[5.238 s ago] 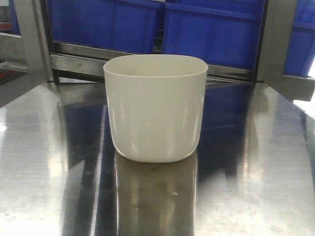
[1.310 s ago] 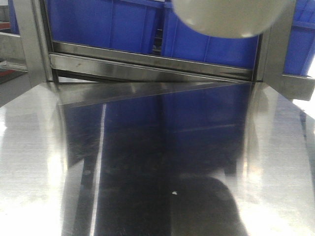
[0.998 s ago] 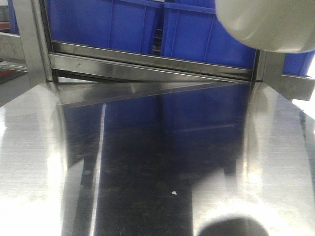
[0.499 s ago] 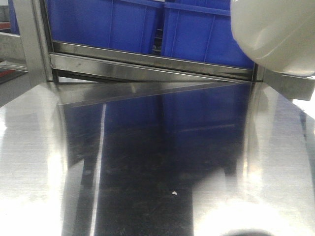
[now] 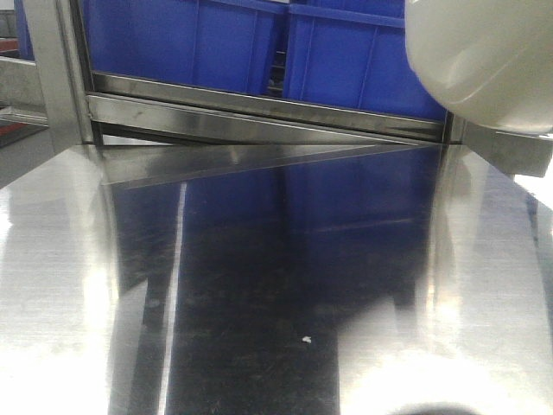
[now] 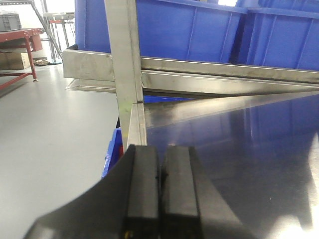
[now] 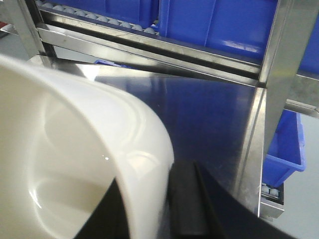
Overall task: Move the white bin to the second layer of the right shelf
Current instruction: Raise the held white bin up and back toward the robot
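Note:
The white bin (image 5: 488,60) hangs in the air at the top right of the front view, above the steel tabletop (image 5: 259,285), its rounded base facing the camera. In the right wrist view the bin (image 7: 75,149) fills the left half. My right gripper (image 7: 149,199) is shut on its wall, one finger inside and one finger (image 7: 185,199) outside. My left gripper (image 6: 160,174) is shut and empty, low over the table's left edge. A roller rail (image 7: 94,19) shows under the blue crates; I cannot tell whether it is the right shelf second layer.
Large blue crates (image 5: 216,39) stand on the rack behind the table. A steel upright (image 7: 281,64) stands right of the bin, with a blue crate (image 7: 286,144) low beyond it. Another upright (image 6: 124,55) stands ahead of my left gripper.
The bin was lifted off the tabletop and carried up and to the right. In the last half second it has barely moved.

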